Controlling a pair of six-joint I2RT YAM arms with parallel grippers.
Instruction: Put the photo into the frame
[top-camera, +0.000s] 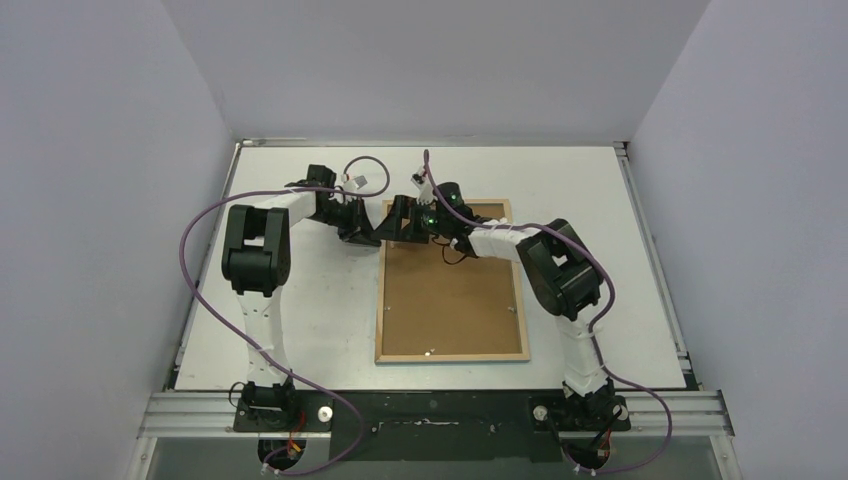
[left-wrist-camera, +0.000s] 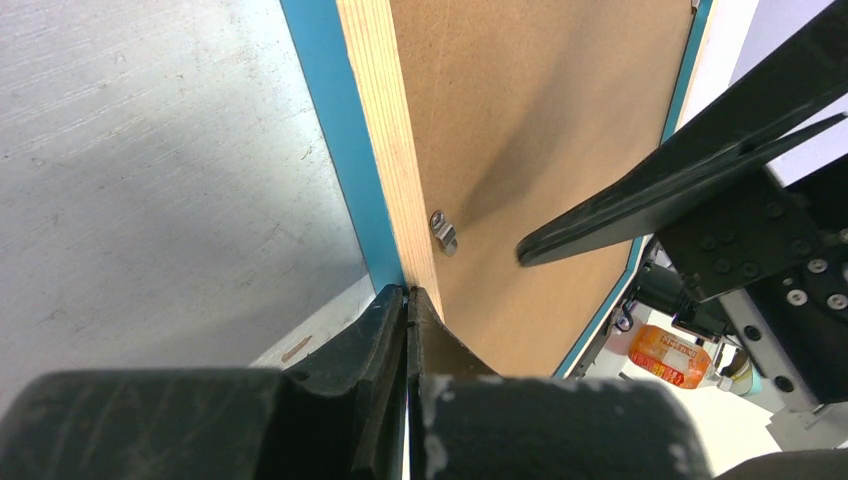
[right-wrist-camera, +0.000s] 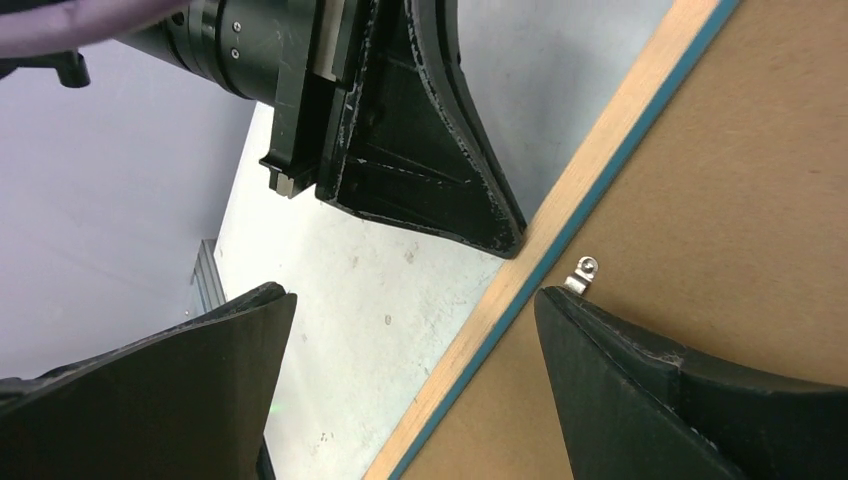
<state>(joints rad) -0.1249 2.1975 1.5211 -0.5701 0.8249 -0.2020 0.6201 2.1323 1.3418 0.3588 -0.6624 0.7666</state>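
As seen from above, find the frame (top-camera: 455, 357) flat on the table (top-camera: 320, 300), wooden reverse up, with a brown backing board (top-camera: 450, 300) filling it. Note the left gripper (left-wrist-camera: 408, 295) clenched tight on nothing, tips set against the frame's left rim near its far corner, just beside a small metal clip (left-wrist-camera: 443, 232). Note the right gripper (right-wrist-camera: 415, 295) spread wide, released, straddling that same rim: one finger over bare table, the other over the backing board by the clip. See a thin blue strip along the wooden rim.
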